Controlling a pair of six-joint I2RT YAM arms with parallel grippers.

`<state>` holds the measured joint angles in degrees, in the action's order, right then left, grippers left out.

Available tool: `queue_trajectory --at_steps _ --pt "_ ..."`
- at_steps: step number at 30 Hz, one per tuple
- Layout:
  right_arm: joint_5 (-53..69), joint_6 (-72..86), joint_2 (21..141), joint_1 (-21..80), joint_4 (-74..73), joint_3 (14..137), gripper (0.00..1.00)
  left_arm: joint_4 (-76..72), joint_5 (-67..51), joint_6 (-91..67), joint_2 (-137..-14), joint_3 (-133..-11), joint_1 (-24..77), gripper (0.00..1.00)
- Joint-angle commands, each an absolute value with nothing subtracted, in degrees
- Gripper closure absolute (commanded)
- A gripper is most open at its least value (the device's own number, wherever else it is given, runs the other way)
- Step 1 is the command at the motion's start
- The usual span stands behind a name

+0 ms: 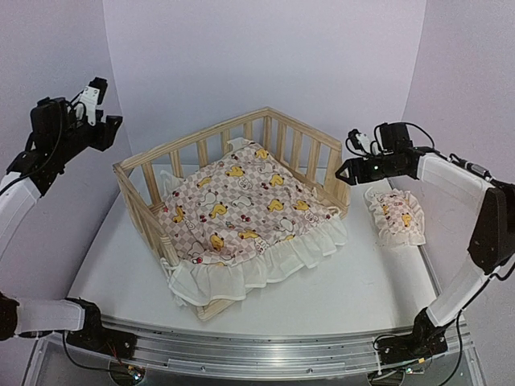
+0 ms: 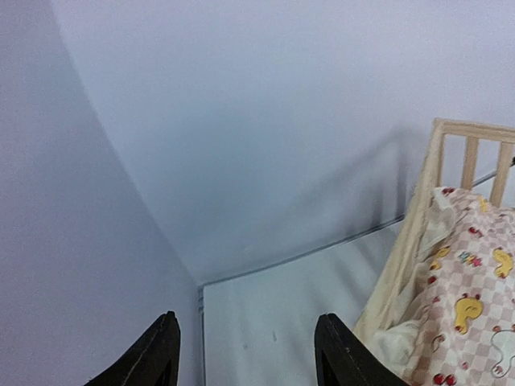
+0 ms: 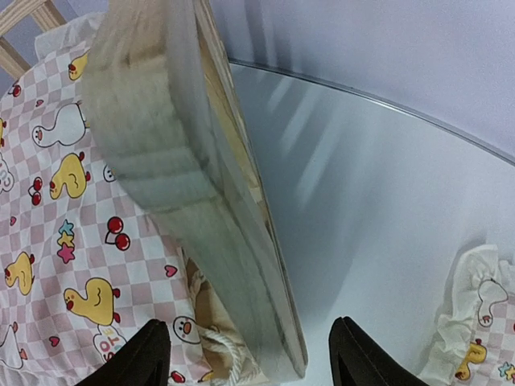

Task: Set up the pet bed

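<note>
The pet bed (image 1: 193,138) is sitting in the middle of the table (image 1: 362,281), turned cornerwise, with the cushion (image 1: 241,201) lying inside. The right gripper (image 1: 342,171) is being held just beside the bed's right rail, which is running from upper left to lower right in the top view. Its jaws are apart and nothing is being gripped. The left gripper (image 1: 113,122) is being held high at the upper left, well apart from the bed, jaws apart and empty. The right arm is being judged the nearer one.
</note>
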<state>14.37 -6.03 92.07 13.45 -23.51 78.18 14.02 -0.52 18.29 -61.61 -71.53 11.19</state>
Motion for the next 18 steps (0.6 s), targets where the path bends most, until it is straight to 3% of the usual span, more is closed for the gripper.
queue_trajectory --at_steps 1,8,12,18 --pt "21.1 -5.7 95.6 13.8 -14.6 77.6 0.38 26.6 3.5 12.7 -58.3 -66.4 3.9 0.42" --pt "23.7 -2.1 94.7 13.9 -14.0 75.3 0.68 33.1 3.2 2.1 -54.4 -58.9 1.8 0.45" --pt "21.2 -0.9 90.1 14.9 -13.6 70.3 0.77 30.7 -0.7 0.5 -55.7 -54.5 1.8 0.48" --pt "11.8 0.2 80.9 19.8 -13.5 62.5 0.87 24.6 -8.9 2.0 -64.4 -58.6 1.8 0.50"
